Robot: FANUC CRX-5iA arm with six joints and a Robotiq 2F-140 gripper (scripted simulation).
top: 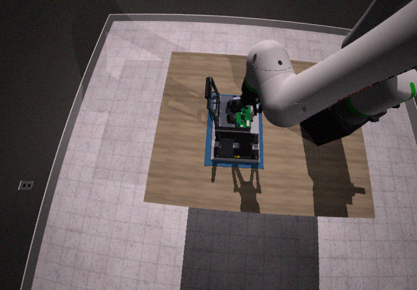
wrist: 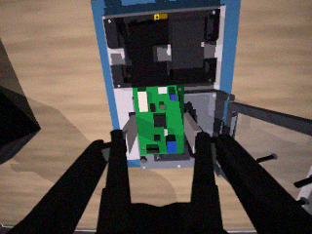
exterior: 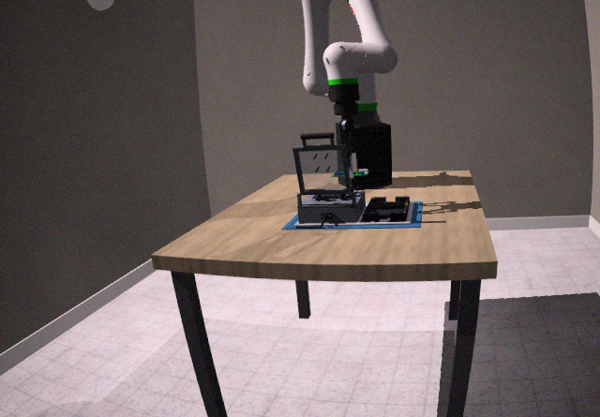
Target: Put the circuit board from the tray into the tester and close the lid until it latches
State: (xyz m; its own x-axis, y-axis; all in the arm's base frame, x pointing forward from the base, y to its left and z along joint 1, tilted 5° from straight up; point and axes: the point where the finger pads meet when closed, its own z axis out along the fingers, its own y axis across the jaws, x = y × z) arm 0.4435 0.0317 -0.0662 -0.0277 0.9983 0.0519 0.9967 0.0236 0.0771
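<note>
My gripper [top: 243,111] [exterior: 352,165] [wrist: 160,122] is shut on the long edges of the green circuit board [top: 242,120] [exterior: 362,173] [wrist: 148,128]. The board is held face up, about level, above the tester [top: 223,111] [exterior: 309,215] [wrist: 205,104]. Its end with the cream-white block [top: 248,123] [wrist: 142,101] points toward the tray. The lid [top: 211,96] [exterior: 325,192] [wrist: 273,116] stands open, upright on the hinge side. The board and fingers hide much of the tester's plate in the wrist view; pins, posts and hook cannot be made out.
The black tray [top: 235,159] [exterior: 387,205] [wrist: 166,84] lies beside the tester, both pockets empty, with a yellow mark [top: 236,156] [wrist: 160,17] at its far end in the wrist view. Both stand on a blue mat [top: 208,159] [exterior: 417,216] [wrist: 100,29]. The raised lid stands close beside my gripper.
</note>
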